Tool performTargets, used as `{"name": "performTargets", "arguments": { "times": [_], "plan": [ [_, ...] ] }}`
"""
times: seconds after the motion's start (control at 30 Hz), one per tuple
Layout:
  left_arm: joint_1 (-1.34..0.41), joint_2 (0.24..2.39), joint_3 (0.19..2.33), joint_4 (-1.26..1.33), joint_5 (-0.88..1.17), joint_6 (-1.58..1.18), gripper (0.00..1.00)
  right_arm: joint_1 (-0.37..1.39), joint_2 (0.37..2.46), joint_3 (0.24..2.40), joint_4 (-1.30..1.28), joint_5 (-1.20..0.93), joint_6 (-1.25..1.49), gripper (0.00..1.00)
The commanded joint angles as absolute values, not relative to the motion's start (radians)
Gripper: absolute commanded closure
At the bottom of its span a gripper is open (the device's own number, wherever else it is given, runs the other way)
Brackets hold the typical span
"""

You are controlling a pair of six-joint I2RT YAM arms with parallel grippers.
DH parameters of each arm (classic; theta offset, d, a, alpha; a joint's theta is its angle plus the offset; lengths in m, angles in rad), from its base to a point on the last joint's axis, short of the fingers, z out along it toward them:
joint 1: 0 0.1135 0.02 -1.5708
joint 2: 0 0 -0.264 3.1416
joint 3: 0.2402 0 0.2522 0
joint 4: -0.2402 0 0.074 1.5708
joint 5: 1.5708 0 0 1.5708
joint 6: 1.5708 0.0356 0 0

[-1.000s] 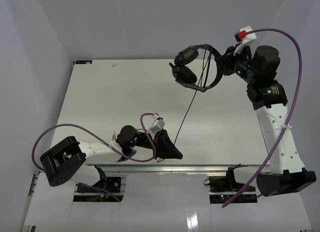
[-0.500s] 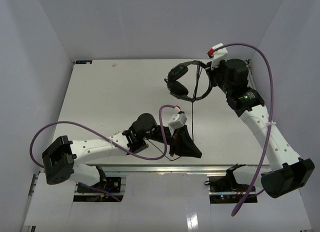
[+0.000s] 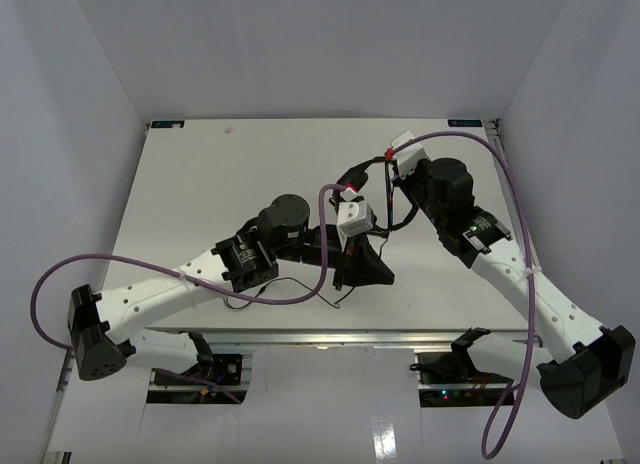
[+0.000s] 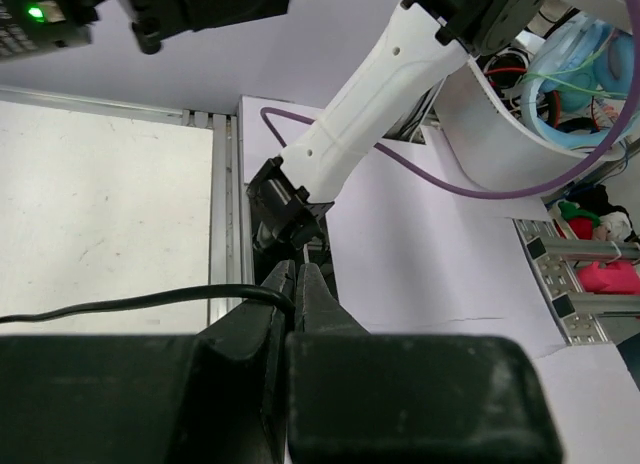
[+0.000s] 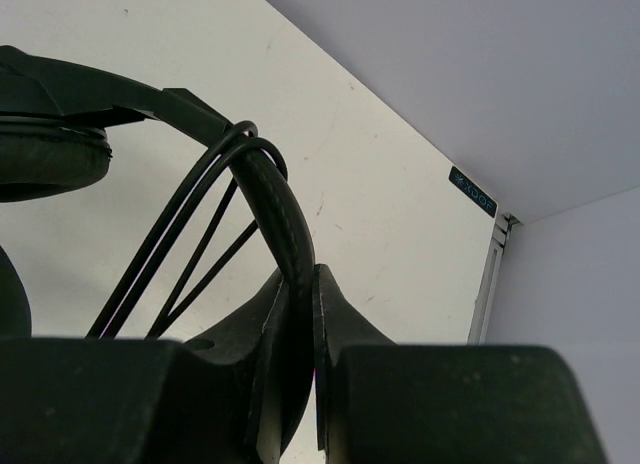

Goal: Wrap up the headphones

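Above the table (image 3: 200, 174) middle, the headphones (image 5: 60, 134) are clamped at the headband by the right gripper (image 5: 298, 284). A few cable (image 4: 120, 306) loops are wound on; the slack is pinched tight in the left gripper (image 4: 294, 276). Wrapping is judged partway done.

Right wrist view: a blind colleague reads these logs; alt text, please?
The right hand grips the headphones by the headband, thin black cable looped over the band just above the grip. A padded earcup shows at left, white table behind.
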State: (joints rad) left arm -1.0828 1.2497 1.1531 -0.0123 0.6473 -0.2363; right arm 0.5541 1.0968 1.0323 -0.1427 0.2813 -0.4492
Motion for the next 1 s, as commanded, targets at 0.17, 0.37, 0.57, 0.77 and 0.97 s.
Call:
{"name": "performTargets", "arguments": {
  "times": [0.17, 0.37, 0.57, 0.77, 0.97],
  "plan": [
    [-0.958, 1.369, 1.301, 0.010, 0.786, -0.228, 1.00, 0.614, 1.091, 1.045, -0.108, 0.297, -0.419, 0.92],
    [-0.866, 1.400, 1.349, -0.072, 0.760, -0.172, 1.00, 0.618, 1.044, 1.038, -0.121, 0.250, -0.420, 0.92],
    [-0.727, 1.347, 1.303, -0.105, 0.769, -0.148, 1.00, 0.617, 0.983, 1.019, -0.154, 0.173, -0.435, 0.92],
    [-0.630, 1.332, 1.325, -0.186, 0.746, -0.084, 1.00, 0.617, 0.968, 1.026, -0.215, 0.009, -0.439, 0.92],
    [-0.611, 1.383, 1.409, -0.199, 0.777, -0.058, 1.00, 0.621, 0.970, 1.012, -0.238, -0.077, -0.465, 0.92]
  ]
}}
